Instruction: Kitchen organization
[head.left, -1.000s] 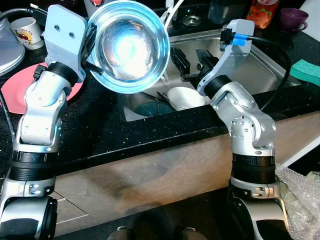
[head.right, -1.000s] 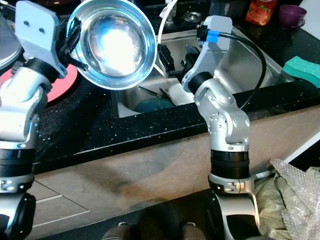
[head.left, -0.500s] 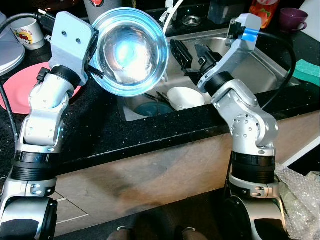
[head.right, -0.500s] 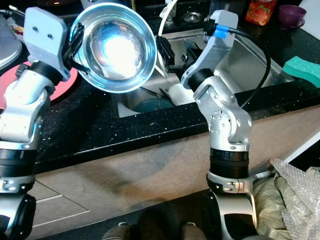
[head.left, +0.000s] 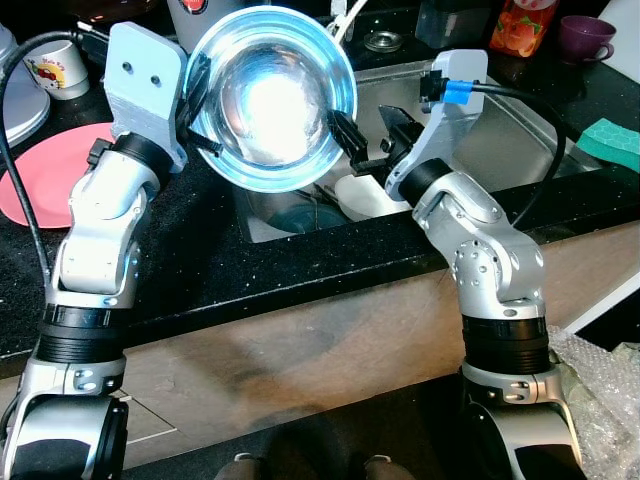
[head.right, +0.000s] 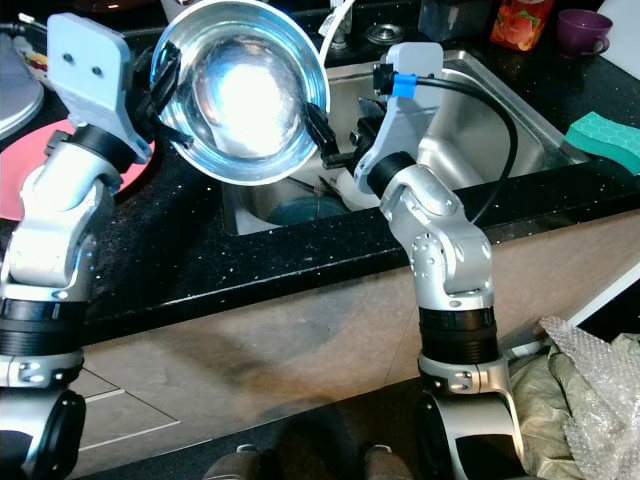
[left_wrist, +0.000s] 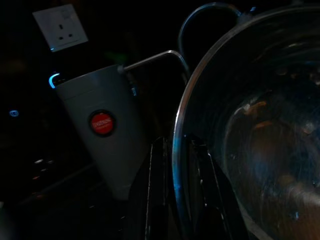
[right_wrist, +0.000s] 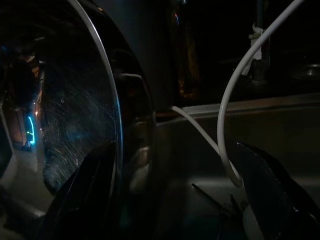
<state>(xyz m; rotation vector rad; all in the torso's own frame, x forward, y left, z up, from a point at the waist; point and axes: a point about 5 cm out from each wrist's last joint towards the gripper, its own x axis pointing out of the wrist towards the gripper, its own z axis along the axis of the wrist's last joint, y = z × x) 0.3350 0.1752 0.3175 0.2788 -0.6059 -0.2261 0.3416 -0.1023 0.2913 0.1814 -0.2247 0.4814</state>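
Left eye view: a big shiny steel bowl (head.left: 272, 97) is held up in the air over the left edge of the sink (head.left: 500, 130), tipped so its inside faces the camera with a bright glare in it. The left gripper (head.left: 197, 105) is clamped on the bowl's left rim, jaws pinching the rim between them. The right gripper (head.left: 368, 140) is parked just beside the bowl's lower right edge, jaws spread apart, one finger right at the rim; whether it's actually touching can't be told. Down in the sink a white bowl (head.left: 362, 197) and a dark teal dish (head.left: 290, 216) can be seen. On the black surface (head.left: 200, 260) a pink plate (head.left: 45, 185) lies at the left, with a white mug (head.left: 52, 64) behind it, a purple cup (head.left: 583, 36) at the far right corner and a green sponge (head.left: 612, 141) near the right edge.

Right eye view: same scene, nothing extra worth adding, just the bowl seen slightly more to the left and some crumpled plastic wrap (head.right: 590, 390) down on the floor at the right.

Left wrist view: very dark. The bowl's rim is seen running between the two black fingers (left_wrist: 155, 200), gripped tight. A grey kettle (left_wrist: 105, 140) with a red round badge stands behind, and a white wall socket (left_wrist: 60, 27) is made out above it.

Right wrist view: also dark. The bowl's scratched inside is seen close by one finger, the other finger (right_wrist: 272, 190) well apart from it, and a white cable (right_wrist: 235, 100) curves between them.
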